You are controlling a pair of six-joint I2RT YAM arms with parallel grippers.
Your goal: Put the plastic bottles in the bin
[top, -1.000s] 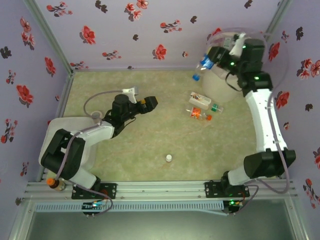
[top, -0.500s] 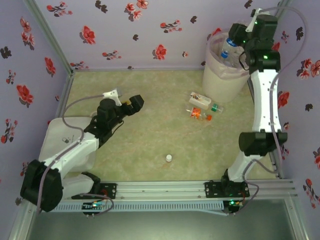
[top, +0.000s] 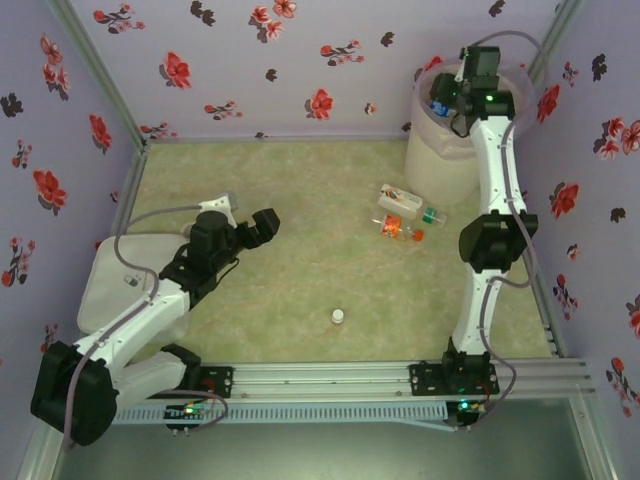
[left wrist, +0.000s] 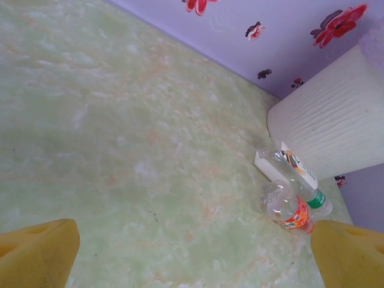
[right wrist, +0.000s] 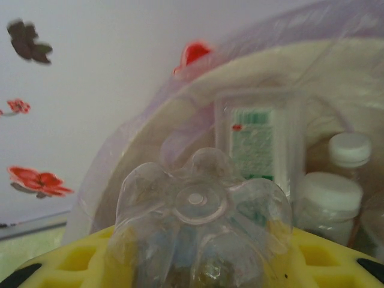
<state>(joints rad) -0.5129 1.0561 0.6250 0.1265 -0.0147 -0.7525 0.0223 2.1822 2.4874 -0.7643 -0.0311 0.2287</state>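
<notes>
The right claw (top: 452,98) is hanging over the open top of the bin (top: 430,170), at the far right of the table (top: 300,280). It is squeezing a clear bottle (right wrist: 198,210) between its yellow fingers (right wrist: 78,261). The bottle's bumpy bottom is facing the wrist camera. More bottles are lying inside the bin, one with a green label (right wrist: 255,141) and two with white caps (right wrist: 351,149).

The left claw (top: 262,225) is hovering over the left middle of the table. Its jaws are spread wide and it is gripping nothing.

A few small bottles (top: 400,200) are lying on the table just beside the bin. One with a red label (left wrist: 289,210) is touching one with a green cap (left wrist: 300,177). A white cap (top: 338,316) is sitting alone near the front. A white box (top: 100,290) is lying under the left arm.
</notes>
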